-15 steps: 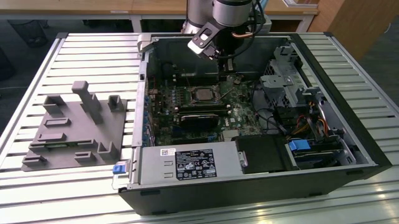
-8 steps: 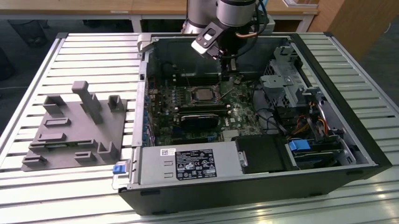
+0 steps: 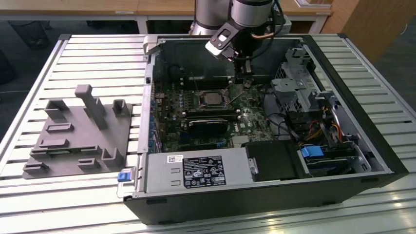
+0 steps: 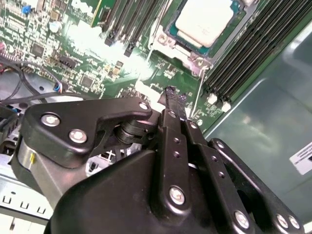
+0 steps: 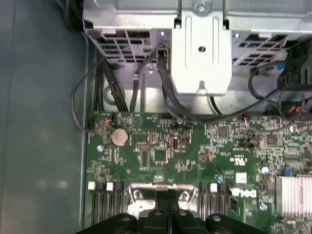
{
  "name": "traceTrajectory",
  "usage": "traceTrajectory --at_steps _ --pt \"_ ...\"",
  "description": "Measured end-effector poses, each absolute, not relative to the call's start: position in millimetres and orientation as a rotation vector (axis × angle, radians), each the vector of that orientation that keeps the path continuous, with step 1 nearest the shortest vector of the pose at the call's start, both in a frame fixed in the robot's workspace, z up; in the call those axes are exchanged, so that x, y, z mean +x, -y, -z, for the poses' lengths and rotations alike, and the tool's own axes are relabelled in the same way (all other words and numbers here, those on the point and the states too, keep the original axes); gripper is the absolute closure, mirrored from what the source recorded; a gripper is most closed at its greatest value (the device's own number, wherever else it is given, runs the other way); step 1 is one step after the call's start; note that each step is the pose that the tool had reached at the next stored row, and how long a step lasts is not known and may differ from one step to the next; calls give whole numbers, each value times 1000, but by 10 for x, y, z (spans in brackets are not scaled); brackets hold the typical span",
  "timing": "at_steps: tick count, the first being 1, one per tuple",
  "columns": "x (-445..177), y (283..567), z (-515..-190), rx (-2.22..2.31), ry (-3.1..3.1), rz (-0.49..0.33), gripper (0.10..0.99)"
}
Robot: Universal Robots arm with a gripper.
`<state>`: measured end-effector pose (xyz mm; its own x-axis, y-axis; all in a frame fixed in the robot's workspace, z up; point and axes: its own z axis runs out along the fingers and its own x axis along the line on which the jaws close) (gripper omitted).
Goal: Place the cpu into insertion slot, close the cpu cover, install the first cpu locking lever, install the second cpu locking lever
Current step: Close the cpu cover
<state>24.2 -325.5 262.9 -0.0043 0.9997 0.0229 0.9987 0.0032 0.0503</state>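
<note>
Cpu (image 4: pixel 202 22) seated in insertion slot (image 4: pixel 235 6). Cpu cover (image 4: pixel 161 41) appears down, judged closed. Gripper (image 4: pixel 173 91) fingers (image 4: pixel 171 100) closed, empty, just beside wire locking lever (image 4: pixel 196 102). Exterior view: cpu at gripper's 8 o'clock. Levers judged outstanding.

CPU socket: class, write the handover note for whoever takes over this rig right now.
Gripper: shut, tips over the board beside the insertion slot.
Cpu: seated in the slot, cpu cover lying flat around it.
Done: cpu placed, cover apparently closed.
Left: both locking levers; one thin lever wire stands by the gripper's tip, latching unclear.
</note>
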Motion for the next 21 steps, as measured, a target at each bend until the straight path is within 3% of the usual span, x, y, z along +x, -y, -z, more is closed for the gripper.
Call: traceTrajectory --at_steps 21 --pt "456 3210 -2579 2208 -2206 -81 980"
